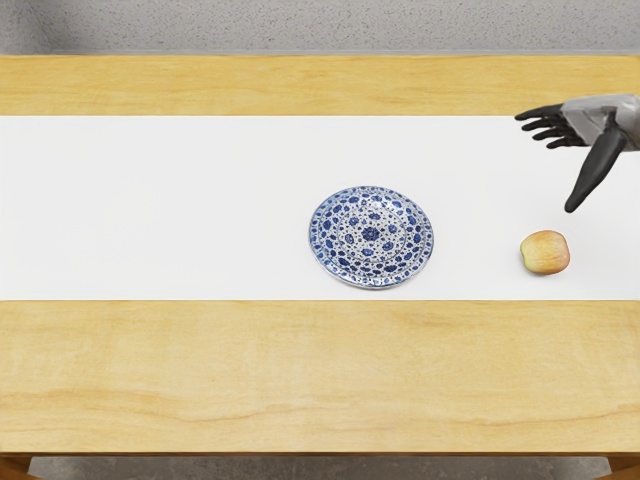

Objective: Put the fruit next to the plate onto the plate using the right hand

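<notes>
A yellow-red apple (pixel 545 252) lies on the white table runner, to the right of a blue-and-white patterned plate (pixel 371 237) that carries nothing. My right hand (pixel 566 142) comes in from the right edge, above and behind the apple, apart from it. Its dark fingers (pixel 545 124) are spread and the thumb (pixel 592 172) points down toward the apple. The hand holds nothing. My left arm does not show.
A white runner (pixel 180 205) crosses the wooden table (pixel 300 370) from left to right. The table's far edge runs along the top of the view, its near edge along the bottom.
</notes>
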`<state>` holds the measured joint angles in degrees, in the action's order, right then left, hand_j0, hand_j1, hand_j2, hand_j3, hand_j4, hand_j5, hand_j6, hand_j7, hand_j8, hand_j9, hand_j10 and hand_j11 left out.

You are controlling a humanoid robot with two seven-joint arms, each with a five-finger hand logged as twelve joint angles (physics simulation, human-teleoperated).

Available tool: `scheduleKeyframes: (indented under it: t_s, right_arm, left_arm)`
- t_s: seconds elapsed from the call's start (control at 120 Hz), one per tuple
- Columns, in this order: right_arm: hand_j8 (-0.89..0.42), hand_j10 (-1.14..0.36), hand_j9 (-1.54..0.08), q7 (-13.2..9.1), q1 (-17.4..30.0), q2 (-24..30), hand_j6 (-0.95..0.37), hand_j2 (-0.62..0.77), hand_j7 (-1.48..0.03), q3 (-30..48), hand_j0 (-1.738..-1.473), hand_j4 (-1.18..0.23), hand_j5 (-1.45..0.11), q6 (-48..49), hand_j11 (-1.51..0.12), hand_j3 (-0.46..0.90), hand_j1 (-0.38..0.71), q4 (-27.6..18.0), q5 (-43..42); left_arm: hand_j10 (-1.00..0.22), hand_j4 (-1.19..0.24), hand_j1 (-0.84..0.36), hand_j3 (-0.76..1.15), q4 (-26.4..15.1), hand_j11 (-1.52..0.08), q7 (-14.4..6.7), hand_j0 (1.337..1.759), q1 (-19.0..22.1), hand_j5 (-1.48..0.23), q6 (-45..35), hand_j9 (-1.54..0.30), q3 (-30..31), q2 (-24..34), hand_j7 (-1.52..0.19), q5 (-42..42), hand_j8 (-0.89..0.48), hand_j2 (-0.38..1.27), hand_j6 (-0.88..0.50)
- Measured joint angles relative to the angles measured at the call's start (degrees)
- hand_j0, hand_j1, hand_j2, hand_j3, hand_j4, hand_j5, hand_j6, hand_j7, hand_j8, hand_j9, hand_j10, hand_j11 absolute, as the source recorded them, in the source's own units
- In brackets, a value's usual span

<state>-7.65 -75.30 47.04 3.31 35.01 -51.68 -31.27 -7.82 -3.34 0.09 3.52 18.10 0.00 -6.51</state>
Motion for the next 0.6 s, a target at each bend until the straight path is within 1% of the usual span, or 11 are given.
scheduleKeyframes:
  t_s: [0.1,0.15,0.217,0.267,0.292,0.367,0.417,0.45,0.492,0.55,0.6]
  right_arm:
    - [-0.03,-0.03,-0.04,-3.49,-0.68,-0.23,-0.03,-0.01,-0.04,0.21,-1.658,-0.03,-0.04,0.00,-0.04,0.00,-0.32,-0.55,0.20]
    - [-0.03,-0.03,-0.04,-4.57,-1.85,-0.04,-0.03,-0.01,-0.04,0.32,-1.658,-0.03,-0.04,0.00,-0.04,0.00,-0.32,-3.10,0.35]
    - [-0.03,-0.03,-0.04,-5.41,-3.19,0.79,-0.03,-0.01,-0.04,0.40,-1.658,-0.03,-0.04,0.00,-0.04,0.00,-0.32,-6.78,0.55]
    - [-0.03,-0.03,-0.04,-6.23,-3.80,1.98,-0.03,-0.01,-0.04,0.48,-1.658,-0.03,-0.04,0.00,-0.04,0.00,-0.31,-10.29,0.63]
    - [-0.03,-0.03,-0.04,-8.06,-4.00,3.04,-0.03,-0.01,-0.04,1.17,-1.658,-0.03,-0.04,0.00,-0.04,0.00,-0.31,-12.33,0.69]
    - [-0.03,-0.03,-0.04,-16.96,-3.84,6.57,-0.03,-0.01,-0.04,4.67,-1.658,-0.03,-0.04,0.01,-0.04,0.00,-0.31,-19.52,0.82]
    - [-0.03,-0.03,-0.04,-20.92,-3.79,8.40,-0.03,-0.01,-0.04,6.05,-1.658,-0.03,-0.04,0.01,-0.04,0.00,-0.31,-23.63,0.69]
    - [-0.03,-0.03,-0.04,-22.68,-3.77,9.20,-0.03,-0.01,-0.04,6.63,-1.658,-0.03,-0.04,0.01,-0.04,0.00,-0.31,-26.18,0.47]
    - [-0.03,-0.03,-0.04,-24.22,-3.74,10.08,-0.04,-0.01,-0.04,7.14,-1.658,-0.03,-0.04,0.01,-0.04,0.00,-0.31,-29.91,-0.70]
    - [-0.04,-0.03,-0.04,-25.56,-3.59,11.07,-0.04,-0.01,-0.04,7.52,-1.658,-0.03,-0.04,0.01,-0.04,0.00,-0.31,-34.54,-2.60]
    - [-0.04,-0.03,-0.04,-26.24,-3.26,11.67,-0.04,-0.01,-0.04,7.65,-1.658,-0.04,-0.04,-0.31,-0.04,0.00,-0.31,-37.09,-3.72]
  left_arm:
    - [-0.24,-0.24,0.06,0.00,0.00,-0.32,0.00,1.658,0.00,-0.32,0.00,-0.32,0.00,0.00,-0.32,0.00,-0.24,0.05,-0.24]
    - [-0.24,-0.24,0.06,0.00,0.00,-0.32,0.00,1.658,0.00,-0.32,0.00,-0.32,0.00,0.00,-0.32,0.00,-0.24,0.05,-0.24]
    - [-0.24,-0.24,0.06,0.00,0.00,-0.32,0.00,1.658,0.00,-0.32,0.00,-0.32,0.00,0.00,-0.32,0.00,-0.24,0.05,-0.24]
    - [-0.24,-0.25,0.06,0.00,0.00,-0.32,0.00,1.658,0.00,-0.32,0.00,-0.32,0.01,0.00,-0.32,0.00,-0.25,0.05,-0.25]
    - [-0.25,-0.25,0.06,0.00,0.00,-0.32,0.00,1.658,0.00,-0.32,0.00,-0.32,0.02,0.00,-0.32,0.00,-0.25,0.05,-0.25]
    - [-0.24,-0.25,0.06,0.00,0.00,-0.32,0.00,1.658,0.00,-0.32,0.00,-0.32,0.00,0.00,-0.32,0.00,-0.25,0.05,-0.25]
    - [-0.24,-0.24,0.06,0.00,0.00,-0.32,0.00,1.658,0.00,-0.32,0.00,-0.32,0.00,0.00,-0.32,-0.01,-0.24,0.05,-0.24]
    - [-0.24,-0.24,0.06,0.00,0.00,-0.32,0.00,1.658,0.00,-0.32,0.00,-0.32,0.01,0.00,-0.32,-0.01,-0.24,0.05,-0.24]
    - [-0.24,-0.24,0.06,0.00,0.00,-0.32,0.00,1.658,0.00,-0.32,0.00,-0.32,0.01,0.00,-0.32,-0.01,-0.24,0.05,-0.24]
    - [-0.24,-0.24,0.06,0.00,0.00,-0.32,0.00,1.658,0.00,-0.32,0.00,-0.32,0.00,0.00,-0.32,-0.01,-0.24,0.05,-0.24]
    - [-0.24,-0.24,0.06,0.00,0.00,-0.32,0.00,1.658,0.00,-0.32,0.00,-0.32,0.00,0.00,-0.32,0.00,-0.24,0.05,-0.24]
